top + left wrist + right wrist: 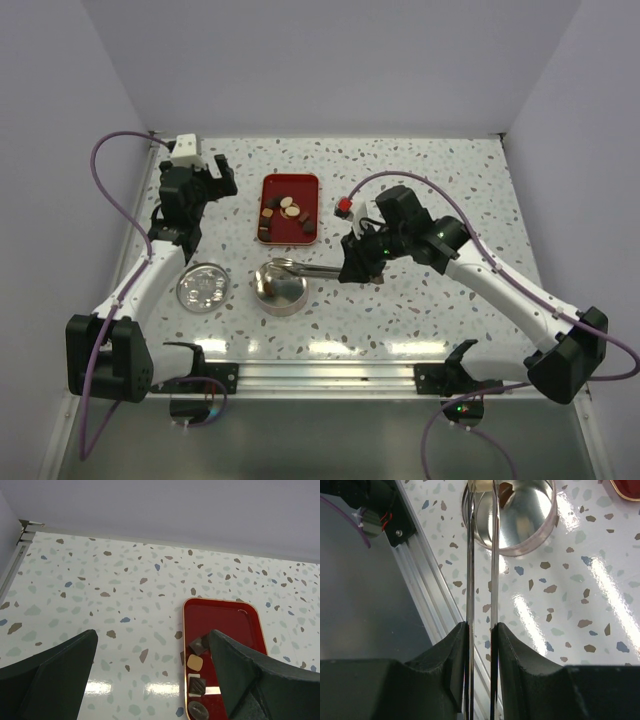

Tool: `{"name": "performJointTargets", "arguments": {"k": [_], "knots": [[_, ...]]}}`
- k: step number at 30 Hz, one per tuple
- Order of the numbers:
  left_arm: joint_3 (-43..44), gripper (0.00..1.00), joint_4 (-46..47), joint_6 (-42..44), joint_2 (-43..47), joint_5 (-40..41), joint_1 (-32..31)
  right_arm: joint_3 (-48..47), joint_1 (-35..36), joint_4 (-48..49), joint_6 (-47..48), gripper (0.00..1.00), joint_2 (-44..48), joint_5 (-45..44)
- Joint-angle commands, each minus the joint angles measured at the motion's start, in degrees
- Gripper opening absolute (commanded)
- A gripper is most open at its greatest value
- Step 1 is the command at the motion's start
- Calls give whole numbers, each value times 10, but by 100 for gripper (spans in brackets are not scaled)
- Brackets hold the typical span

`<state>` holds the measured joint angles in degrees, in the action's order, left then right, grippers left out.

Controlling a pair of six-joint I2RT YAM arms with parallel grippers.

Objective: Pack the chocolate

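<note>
- Packing looks barely begun. The chocolate (pixel 288 211) sits in the red tray (pixel 300 184) at the far middle of the table (pixel 450 180), a cluster of dark and pale pieces crowded toward the tray's near end.
- The round silver tin (pixel 280 308) stands open just near of the tray. Its lid (pixel 202 287) lies apart to the left.
- From above, a brown piece shows in the left part of the shiny tin. In the right wrist view a dark brown shape shows by the tin's far wall.
- So, as I judge it, nearly every piece has yet to go into the tin, and the lid has yet to go on.
- The right gripper (pixel 347 262) is closed down narrow on a pair of metal tongs (pixel 310 268). The two blades are pinched between its fingers (pixel 515 645).
- That arm reaches in from the right with its elbow bent. The tongs point left, with their tips over the tin's far rim.
- The left gripper (pixel 205 178) is spread fully wide and holds nothing. It hovers over the far left of the table, just left of the tray.
- Its wrist view looks out past both fingers (pixel 60 670) at the far table and the back wall, with part of the tray and some pieces at the lower right.
</note>
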<state>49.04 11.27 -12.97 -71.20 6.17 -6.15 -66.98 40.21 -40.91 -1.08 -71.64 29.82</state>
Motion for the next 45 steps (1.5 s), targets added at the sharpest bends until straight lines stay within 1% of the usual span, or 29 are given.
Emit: {"name": "performJointTargets", "arguments": {"k": [1,3,4,11,15,21,28,34,42,43,45], "knots": [[7,100,14,-9,4,1,-6,-5,7,-11,8,27,3,21],[7,100,13,-8,4,1,-7,-4,8,-8,7,30,3,18],[7,100,13,-8,4,1,-7,-2,8,-5,7,34,4,16],[9,100,11,-7,4,1,-9,4,8,7,6,43,4,9],[9,100,11,-7,5,2,-9,5,8,11,6,43,5,3],[10,100,10,-6,5,4,-9,3,7,37,-11,38,5,-53],[10,100,10,-7,8,4,-9,-7,3,116,-5,37,-33,-93],[8,100,10,-6,11,6,-9,-21,-25,163,7,37,-93,-120],[8,100,11,-4,10,9,-9,-39,-81,228,7,38,-144,-121],[7,100,11,-5,9,9,-9,-43,-88,231,24,38,-156,-115],[7,100,11,-5,9,9,-9,-52,-94,234,28,38,-169,-108]]}}
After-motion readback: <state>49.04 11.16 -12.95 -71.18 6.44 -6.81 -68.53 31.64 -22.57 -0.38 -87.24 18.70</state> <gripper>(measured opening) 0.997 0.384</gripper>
